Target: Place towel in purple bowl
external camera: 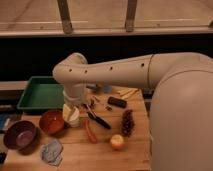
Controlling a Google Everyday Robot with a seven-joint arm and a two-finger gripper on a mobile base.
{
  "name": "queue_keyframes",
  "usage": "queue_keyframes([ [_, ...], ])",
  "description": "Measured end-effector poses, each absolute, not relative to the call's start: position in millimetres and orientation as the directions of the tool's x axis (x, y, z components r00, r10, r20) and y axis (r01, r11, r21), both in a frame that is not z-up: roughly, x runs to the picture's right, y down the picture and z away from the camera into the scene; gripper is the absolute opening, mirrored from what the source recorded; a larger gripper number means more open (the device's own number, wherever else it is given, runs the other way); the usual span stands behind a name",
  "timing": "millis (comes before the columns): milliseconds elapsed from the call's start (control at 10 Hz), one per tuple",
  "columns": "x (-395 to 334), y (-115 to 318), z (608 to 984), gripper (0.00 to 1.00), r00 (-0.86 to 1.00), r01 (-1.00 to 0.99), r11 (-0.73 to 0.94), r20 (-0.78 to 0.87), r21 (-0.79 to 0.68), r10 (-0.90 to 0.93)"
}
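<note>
Grey towel (51,151), end effector (69,110) indistinct beside cup (75,118)

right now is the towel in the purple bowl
Out: towel lies on the table beside the purple bowl; gripper hangs near orange bowl.

One view only. The camera sat high and close behind the arm (170,95), looking down and forward across the table (137,150) to the dark wall (30,55) beyond. The arm's bulk filled the right side, nearest the lens. The gripper (71,111) hung left of centre, mid-distance.
</note>
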State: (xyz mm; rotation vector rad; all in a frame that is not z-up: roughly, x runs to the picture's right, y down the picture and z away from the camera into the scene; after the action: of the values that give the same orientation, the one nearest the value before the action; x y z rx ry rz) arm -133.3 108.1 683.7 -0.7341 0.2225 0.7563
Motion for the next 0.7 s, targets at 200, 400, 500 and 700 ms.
queue_keyframes([
  [200, -135, 109, 684, 0.76, 0.731, -0.679, 0.503, -0.432, -0.534, 0.528],
  [400, -153, 122, 685, 0.76, 0.774, -0.630, 0.517, -0.414, -0.579, 0.479],
  [500, -167, 140, 684, 0.76, 0.800, -0.597, 0.522, -0.405, -0.609, 0.442],
  [700, -196, 173, 677, 0.76, 0.840, -0.540, 0.529, -0.382, -0.655, 0.385],
])
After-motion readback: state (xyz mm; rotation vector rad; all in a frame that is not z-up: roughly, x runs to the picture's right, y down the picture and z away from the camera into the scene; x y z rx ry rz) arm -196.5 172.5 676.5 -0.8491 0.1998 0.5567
